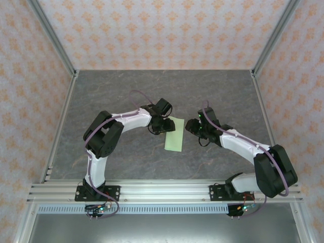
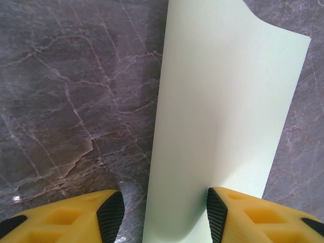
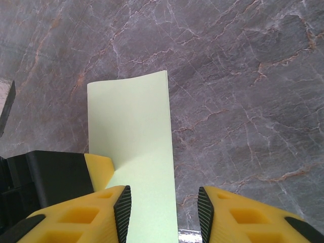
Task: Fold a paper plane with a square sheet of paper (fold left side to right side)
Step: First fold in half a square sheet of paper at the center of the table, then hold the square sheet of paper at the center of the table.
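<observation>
The square sheet of paper lies doubled over into a narrow pale green rectangle in the middle of the table. Its left side is a soft rounded bend, as the left wrist view shows on the paper. My left gripper hangs at the sheet's far left corner; its jaws stand open astride the bend, one fingertip over the paper. My right gripper is just to the right, open, held above the table beside the right edge of the paper.
The grey marbled table top spreads wide around the paper. Aluminium rails cross the near edge by the arm bases, and patterned walls close the left, right and far sides.
</observation>
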Controlling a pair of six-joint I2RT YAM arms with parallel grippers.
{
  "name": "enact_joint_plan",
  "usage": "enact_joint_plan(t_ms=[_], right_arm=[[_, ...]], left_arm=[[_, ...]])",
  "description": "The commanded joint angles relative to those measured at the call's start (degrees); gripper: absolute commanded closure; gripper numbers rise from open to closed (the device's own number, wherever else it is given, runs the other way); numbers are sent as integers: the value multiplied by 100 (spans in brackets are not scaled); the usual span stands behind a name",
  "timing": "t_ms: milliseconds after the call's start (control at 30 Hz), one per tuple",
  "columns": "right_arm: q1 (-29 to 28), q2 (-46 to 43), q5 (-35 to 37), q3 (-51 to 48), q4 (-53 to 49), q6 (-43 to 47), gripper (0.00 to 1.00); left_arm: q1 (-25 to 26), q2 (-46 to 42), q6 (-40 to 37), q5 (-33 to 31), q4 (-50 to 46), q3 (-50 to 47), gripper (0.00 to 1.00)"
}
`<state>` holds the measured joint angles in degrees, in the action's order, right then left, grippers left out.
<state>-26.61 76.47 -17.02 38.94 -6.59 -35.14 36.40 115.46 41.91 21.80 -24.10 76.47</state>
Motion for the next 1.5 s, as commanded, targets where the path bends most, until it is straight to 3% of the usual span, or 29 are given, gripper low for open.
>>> enact_joint_plan(t_ms=[0, 367, 467, 600, 733, 1133, 1467], right_arm=[[-35, 24, 5, -89, 100, -47, 57], [-48, 128, -75, -97, 116, -97, 60], [-59, 258, -243, -97, 213, -142, 69], [-81, 522, -506, -98, 514, -294, 90], [-141, 829, -692, -36, 726, -397, 99], [-267, 1536, -840, 193, 704, -511, 100], [-267, 1721, -544, 252, -223, -495, 100]], left_arm=[[181, 557, -87, -10, -351, -174, 48], [192, 579, -69, -9, -355, -160, 48], [192, 574, -73, -22, -356, -156, 48], [191, 584, -60, -18, -358, -158, 48], [200, 585, -60, -25, -363, -158, 47], [209, 572, -70, -36, -364, -141, 48], [209, 373, -69, -30, -377, -125, 48]])
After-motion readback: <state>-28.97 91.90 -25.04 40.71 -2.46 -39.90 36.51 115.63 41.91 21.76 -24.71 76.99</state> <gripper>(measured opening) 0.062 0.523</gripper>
